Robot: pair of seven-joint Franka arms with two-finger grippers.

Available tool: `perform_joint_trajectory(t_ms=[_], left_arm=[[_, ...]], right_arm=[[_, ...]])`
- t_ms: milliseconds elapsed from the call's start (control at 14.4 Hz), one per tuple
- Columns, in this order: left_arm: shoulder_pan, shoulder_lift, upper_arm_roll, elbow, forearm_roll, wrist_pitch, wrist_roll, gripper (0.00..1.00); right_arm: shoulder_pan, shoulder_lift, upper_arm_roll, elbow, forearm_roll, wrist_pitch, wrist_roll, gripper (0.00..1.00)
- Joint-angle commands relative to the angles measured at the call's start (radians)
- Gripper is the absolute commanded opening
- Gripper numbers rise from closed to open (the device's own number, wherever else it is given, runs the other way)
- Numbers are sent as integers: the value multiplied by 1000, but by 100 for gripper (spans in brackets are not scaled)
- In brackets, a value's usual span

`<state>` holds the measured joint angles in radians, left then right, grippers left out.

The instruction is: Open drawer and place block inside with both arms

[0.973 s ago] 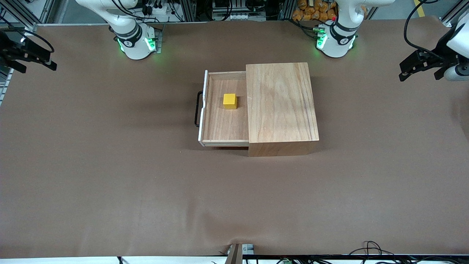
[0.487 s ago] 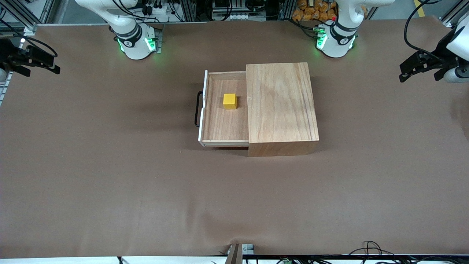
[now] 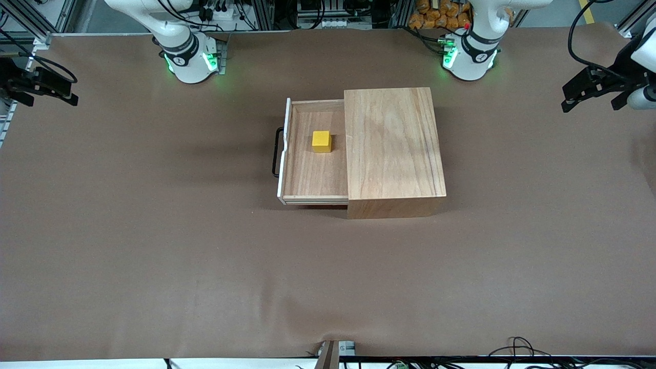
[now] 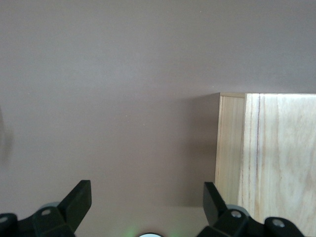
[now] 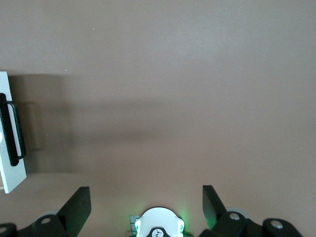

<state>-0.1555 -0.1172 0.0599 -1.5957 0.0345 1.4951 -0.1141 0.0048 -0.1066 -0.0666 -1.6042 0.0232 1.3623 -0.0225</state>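
The drawer [image 3: 313, 174] stands pulled out of the wooden box [image 3: 392, 143], its black handle [image 3: 277, 152] pointing toward the right arm's end of the table. The yellow block [image 3: 321, 141] rests on the drawer floor, nearer its edge by the robots' bases. My right gripper [image 3: 51, 97] hovers open and empty over the table's edge at its own end; its wrist view shows the open gripper [image 5: 145, 191] and the drawer front [image 5: 10, 143]. My left gripper [image 3: 588, 105] hangs open and empty over the other end, shown open [image 4: 147, 186] beside the box [image 4: 269, 158].
The arms' green-lit bases [image 3: 189, 59] [image 3: 469, 56] stand at the table's edge farthest from the front camera. Brown cover [image 3: 205, 256] spreads round the box. Cables [image 3: 523, 348] lie at the nearest edge, toward the left arm's end.
Both grippers have shifted slightly at their ends of the table and stay open. The drawer and the block have not moved.
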Motion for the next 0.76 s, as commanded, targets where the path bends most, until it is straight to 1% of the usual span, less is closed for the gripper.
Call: perform_joint_trajectory(t_ms=[0, 70, 348, 695], left_arm=[[7, 7, 1, 31, -11, -13, 11, 100], [7, 16, 1, 34, -8, -13, 10, 100], [7, 14, 3, 39, -18, -18, 11, 100], [5, 16, 3, 62, -47, -55, 10, 100]], right_arm=[[18, 5, -4, 53, -5, -9, 42, 100], [18, 10, -2, 70, -5, -17, 41, 100], [7, 33, -2, 83, -2, -14, 33, 100], [18, 56, -1, 93, -6, -14, 33, 100]])
